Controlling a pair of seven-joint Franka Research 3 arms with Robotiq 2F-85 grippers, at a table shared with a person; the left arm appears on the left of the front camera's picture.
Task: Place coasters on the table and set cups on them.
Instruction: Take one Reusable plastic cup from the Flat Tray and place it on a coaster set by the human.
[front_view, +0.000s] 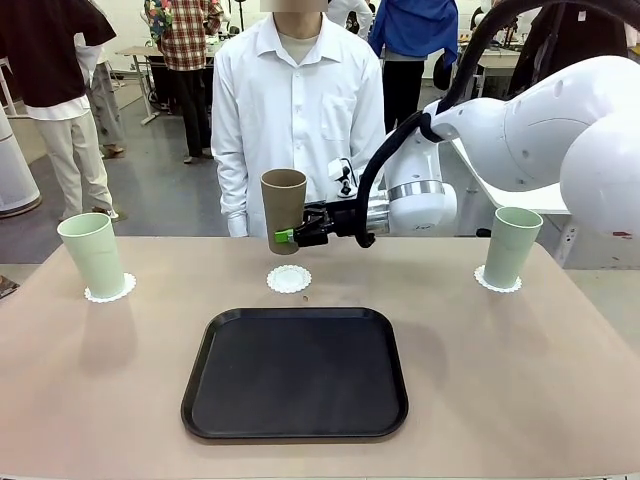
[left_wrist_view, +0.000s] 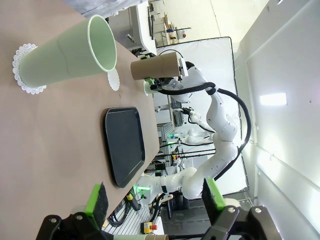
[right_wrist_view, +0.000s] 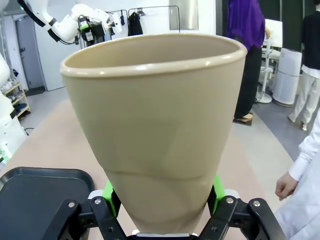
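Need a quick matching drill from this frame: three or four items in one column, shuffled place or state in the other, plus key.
Items:
1. brown cup
2. left green cup
3. middle coaster
4. black tray

States:
A. bare, nothing on it
B. held above the table by the right gripper
C. lies at the near middle of the table
D. stands on a coaster

Pairs: 1-B, 2-D, 3-A, 4-C

A cup (front_view: 94, 255) on a doily (front_view: 110, 291) near the table's (front_view: 520, 380) left edge, another cup (front_view: 511, 246) right; tray (front_view: 295, 373) at the front middle, a bare doily (front_view: 288, 279) behind it.
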